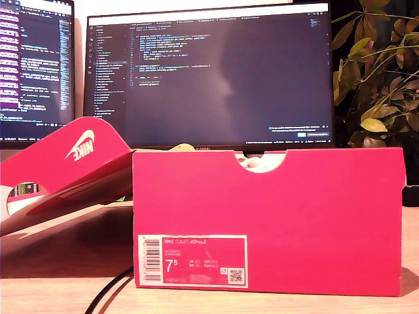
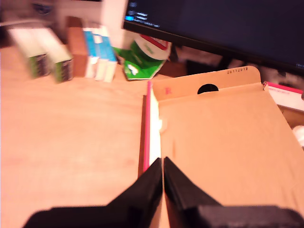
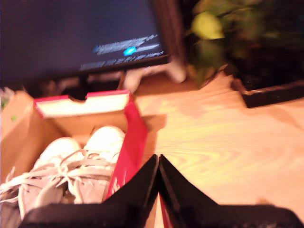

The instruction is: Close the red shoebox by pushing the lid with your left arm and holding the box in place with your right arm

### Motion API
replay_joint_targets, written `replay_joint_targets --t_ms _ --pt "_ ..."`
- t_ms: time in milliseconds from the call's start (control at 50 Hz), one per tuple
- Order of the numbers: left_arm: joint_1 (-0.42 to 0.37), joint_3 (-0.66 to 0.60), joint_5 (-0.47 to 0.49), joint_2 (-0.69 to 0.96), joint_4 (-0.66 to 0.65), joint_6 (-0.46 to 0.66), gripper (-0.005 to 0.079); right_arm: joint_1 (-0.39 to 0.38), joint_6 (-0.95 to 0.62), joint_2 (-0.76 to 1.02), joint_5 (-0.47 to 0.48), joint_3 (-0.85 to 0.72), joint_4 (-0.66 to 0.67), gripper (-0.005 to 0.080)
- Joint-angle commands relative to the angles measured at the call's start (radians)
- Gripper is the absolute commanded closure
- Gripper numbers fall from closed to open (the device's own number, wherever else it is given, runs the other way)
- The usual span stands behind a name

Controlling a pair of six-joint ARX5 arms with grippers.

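The red shoebox (image 1: 268, 219) stands on the wooden surface (image 1: 65, 275) before the monitor (image 1: 209, 72), its lid (image 1: 65, 163) swung open toward the exterior view's left. My first pincer (image 2: 163, 164) is pinched together over the lid's edge; my second pincer (image 3: 157, 161), also pressed together, sits above the box wall beside white sneakers (image 3: 71, 166).

Warm, dim indoor light with a reddish-orange cast throughout. Exterior view fairly sharp, glowing monitors (image 1: 208, 73) behind, soft shadow under the raised lid (image 1: 65, 163) onto the tabletop (image 1: 65, 261). Both wrist views soft, background clutter smeared, plant (image 3: 237, 33) dark and unfocused, faint sheen on wood.
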Motion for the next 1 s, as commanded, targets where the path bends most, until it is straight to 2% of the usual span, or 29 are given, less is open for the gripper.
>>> replay_joint_targets --t_ms 0,220,320,500,760,980 --pt "0.037 0.027 0.034 0.049 -0.011 0.016 0.0762 0.005 -0.017 0.065 -0.006 0.050 -0.014 0.0764" --pt "0.153 0.155 0.211 0.244 -0.084 0.026 0.0762 0.005 -0.103 0.285 -0.046 0.188 -0.034 0.0764" --pt "0.176 0.209 0.253 0.339 -0.123 0.070 0.0762 0.005 -0.120 0.375 -0.048 0.222 -0.037 0.0764" --pt "0.178 0.288 0.287 0.508 -0.172 0.111 0.0762 0.005 -0.143 0.522 -0.064 0.251 -0.034 0.0764" --pt "0.179 0.373 0.306 0.695 -0.245 0.152 0.0762 0.006 -0.145 0.667 -0.138 0.254 0.000 0.0764" --pt "0.178 0.402 0.343 0.792 -0.300 0.174 0.0762 0.053 -0.145 0.717 -0.154 0.254 0.034 0.0764"
